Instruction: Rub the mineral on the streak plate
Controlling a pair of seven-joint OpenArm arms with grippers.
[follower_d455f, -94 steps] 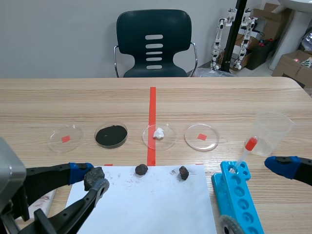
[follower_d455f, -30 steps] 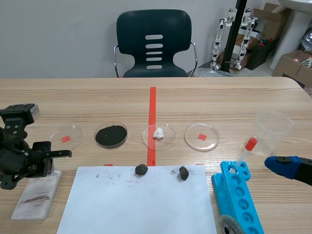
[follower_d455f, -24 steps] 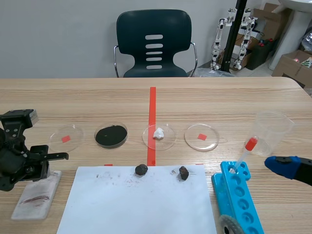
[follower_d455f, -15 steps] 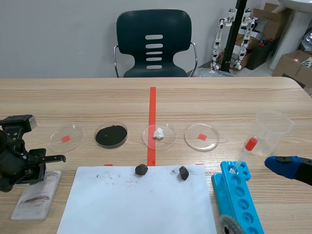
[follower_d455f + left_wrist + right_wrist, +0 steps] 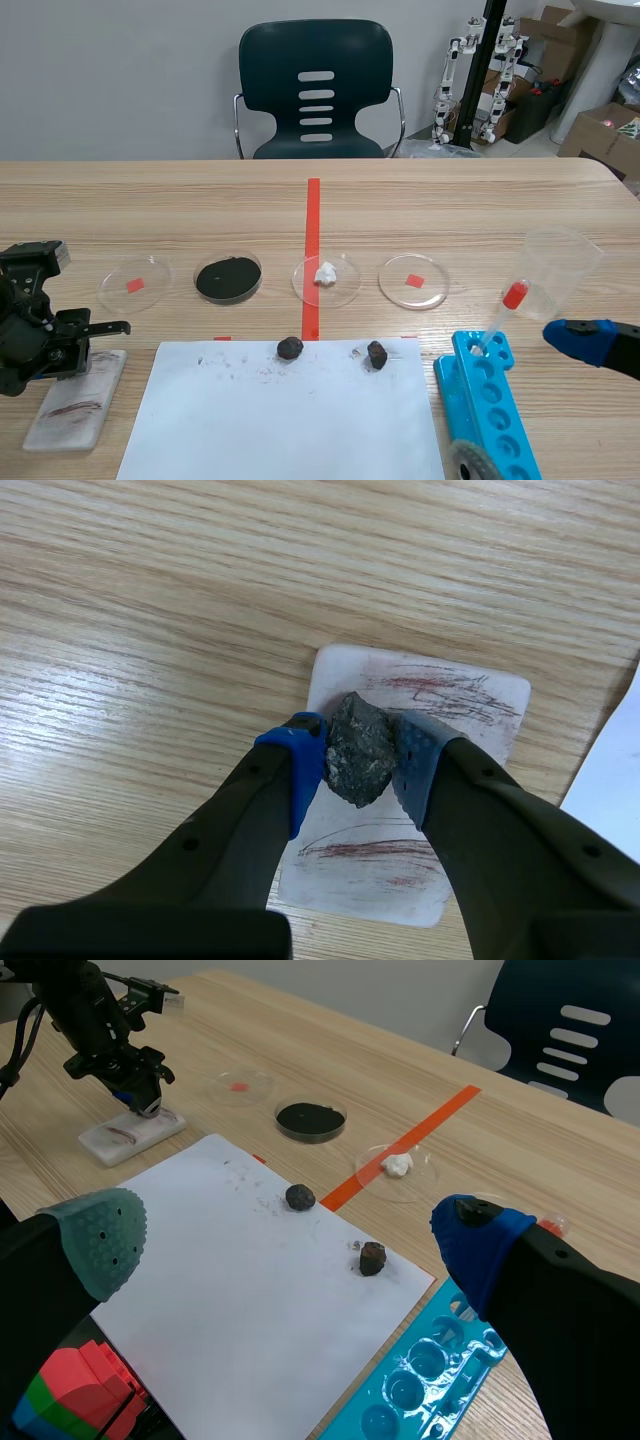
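My left gripper (image 5: 358,763) is shut on a dark grey mineral (image 5: 358,750), held over the white streak plate (image 5: 470,695), which carries reddish-brown streaks. Whether the mineral touches the plate I cannot tell. In the scene view the left gripper (image 5: 68,350) stands at the table's left over the streak plate (image 5: 70,406). The right wrist view shows that plate (image 5: 135,1132) far off under the left arm. My right gripper (image 5: 290,1235) is open with nothing between its fingers; its blue fingertip (image 5: 580,341) shows at the scene's right edge.
Two more dark minerals (image 5: 290,348) (image 5: 376,354) lie on the white paper sheet (image 5: 290,420). Behind it stand several petri dishes, one with black powder (image 5: 228,277), one with a white lump (image 5: 326,274). A blue test-tube rack (image 5: 490,405) and a plastic beaker (image 5: 556,275) stand at the right.
The left arm carried the mineral from the paper's left edge out to the streak plate and has lowered and drifted left over it. The right arm has stayed still.
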